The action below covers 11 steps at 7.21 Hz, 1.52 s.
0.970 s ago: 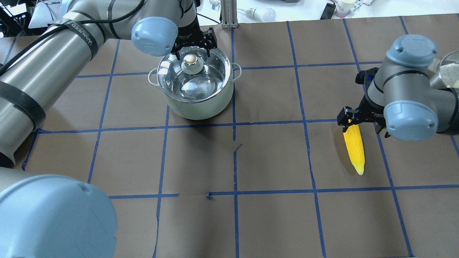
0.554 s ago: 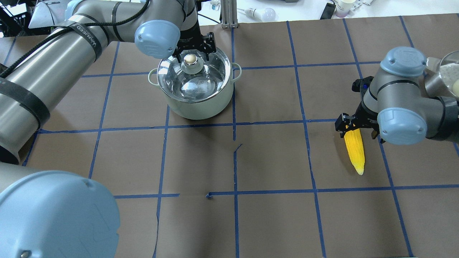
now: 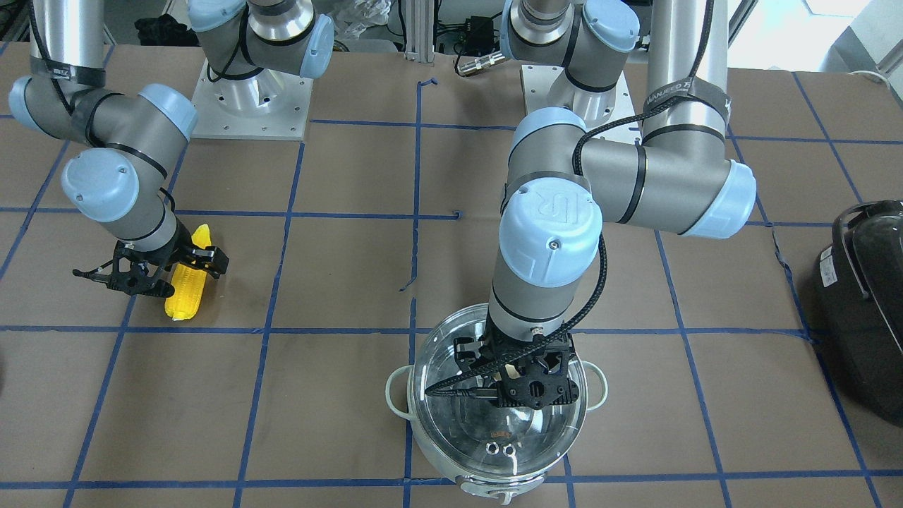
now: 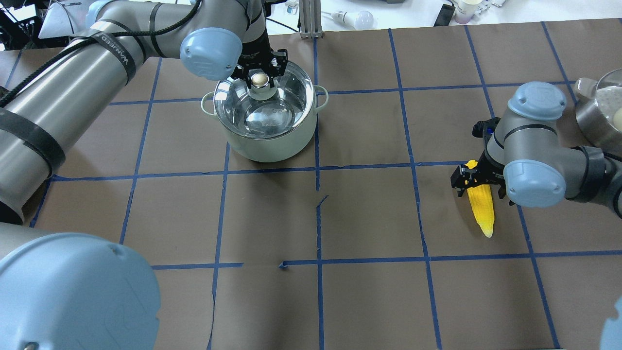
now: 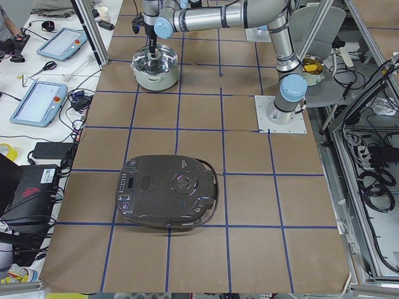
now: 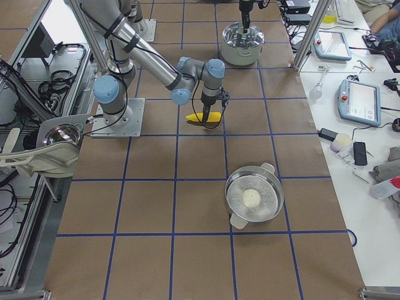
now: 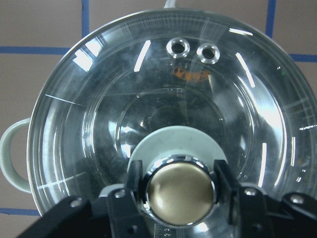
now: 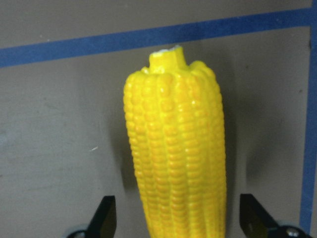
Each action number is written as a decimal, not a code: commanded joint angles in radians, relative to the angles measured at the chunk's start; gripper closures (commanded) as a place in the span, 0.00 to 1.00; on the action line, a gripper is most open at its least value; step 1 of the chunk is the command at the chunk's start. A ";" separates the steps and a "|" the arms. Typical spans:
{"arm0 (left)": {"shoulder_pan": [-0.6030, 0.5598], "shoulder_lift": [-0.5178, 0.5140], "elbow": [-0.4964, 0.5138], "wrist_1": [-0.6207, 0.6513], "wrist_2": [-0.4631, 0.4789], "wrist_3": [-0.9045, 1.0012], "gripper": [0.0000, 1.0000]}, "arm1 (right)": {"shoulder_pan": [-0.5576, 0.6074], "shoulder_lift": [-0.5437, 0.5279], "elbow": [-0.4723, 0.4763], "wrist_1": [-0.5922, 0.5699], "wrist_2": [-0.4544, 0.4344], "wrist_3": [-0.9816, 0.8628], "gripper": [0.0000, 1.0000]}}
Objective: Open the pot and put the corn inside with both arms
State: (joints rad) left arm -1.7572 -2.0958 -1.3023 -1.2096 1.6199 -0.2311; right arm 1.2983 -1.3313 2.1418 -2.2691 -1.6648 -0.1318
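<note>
Clamped by the left gripper (image 4: 261, 76): one brass knob (image 7: 181, 193) of the single glass lid (image 7: 99, 124), seated on the one mint pot (image 4: 272, 146), two vent eyelets (image 7: 178, 47) in it. Straddled by the right gripper (image 8: 178, 218), fingers (image 8: 105, 215) spread wide and clear of it: one corn (image 4: 482, 209), flat on the table (image 4: 369, 218), well apart from the pot. Printed on one strap (image 4: 119, 51) of the left arm (image 4: 73, 82): "WANEED".

Surface: table (image 4: 369, 301) under brown paper, blue tape grid (image 4: 319, 291) | Your side: white bench (image 5: 15, 59) along the table edge, touch panels (image 5: 37, 103) on it | Far side: grey chair (image 5: 305, 18), cables (image 5: 374, 168) on pale floor | Light: bright, even
</note>
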 commanded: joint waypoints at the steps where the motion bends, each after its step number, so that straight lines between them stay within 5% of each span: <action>1: 0.021 0.022 0.006 -0.010 0.000 0.009 0.66 | -0.022 0.018 0.003 -0.007 0.000 0.000 0.58; 2: 0.037 0.039 0.021 -0.046 0.000 0.010 0.66 | -0.025 0.018 0.000 -0.009 0.005 0.003 0.87; 3: 0.083 0.066 0.037 -0.092 -0.008 0.041 0.66 | -0.025 0.012 -0.012 -0.007 0.003 0.009 1.00; 7: 0.269 0.152 -0.006 -0.157 0.003 0.272 0.67 | -0.004 -0.031 -0.236 0.167 0.052 0.104 1.00; 11: 0.508 0.207 -0.231 -0.060 -0.003 0.524 0.69 | 0.313 0.006 -0.683 0.544 0.029 0.473 1.00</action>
State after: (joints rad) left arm -1.3236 -1.9029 -1.4543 -1.3193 1.6197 0.2284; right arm 1.5147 -1.3450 1.6038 -1.8410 -1.6327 0.2207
